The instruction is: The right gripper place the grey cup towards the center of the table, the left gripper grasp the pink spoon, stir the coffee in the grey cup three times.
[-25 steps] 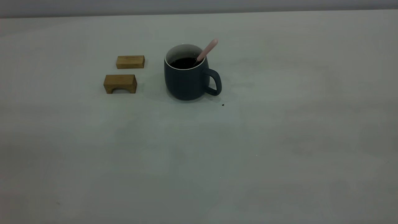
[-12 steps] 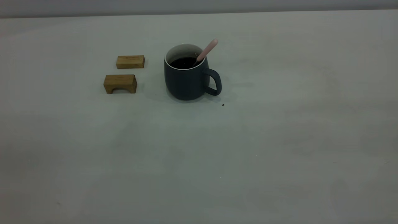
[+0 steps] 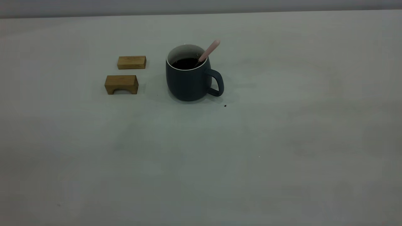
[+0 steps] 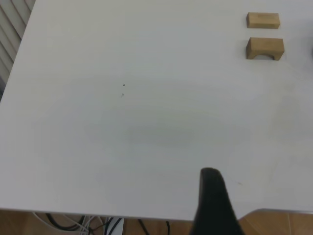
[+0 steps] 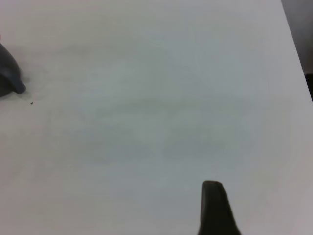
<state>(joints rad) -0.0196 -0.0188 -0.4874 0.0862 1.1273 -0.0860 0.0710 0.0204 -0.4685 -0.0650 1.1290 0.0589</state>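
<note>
Both tools sit outside the exterior frame, grip state untellable; pink spoon [image 3: 209, 50] leans upper-right in grey cup [image 3: 188, 80], probably nearer the right arm.

One rounded dark slate-grey cup [image 3: 190, 81] with a white interior and a loop handle stands on the single wide pale grey-white bench [image 3: 282, 141], and in it are one pool of dark, almost black coffee [image 3: 185, 63] and one slim spoon with a pale pink handle [image 3: 209, 50]. Two tan wooden blocks are counted: one plain rectangular block [image 3: 131, 62] and one block with an arched cut-out underneath [image 3: 121, 84], both well ahead of the left end effector in its wrist view. Each wrist view shows one black finger, the left end effector's [image 4: 213, 205] and the right end effector's [image 5: 215, 208].
</note>
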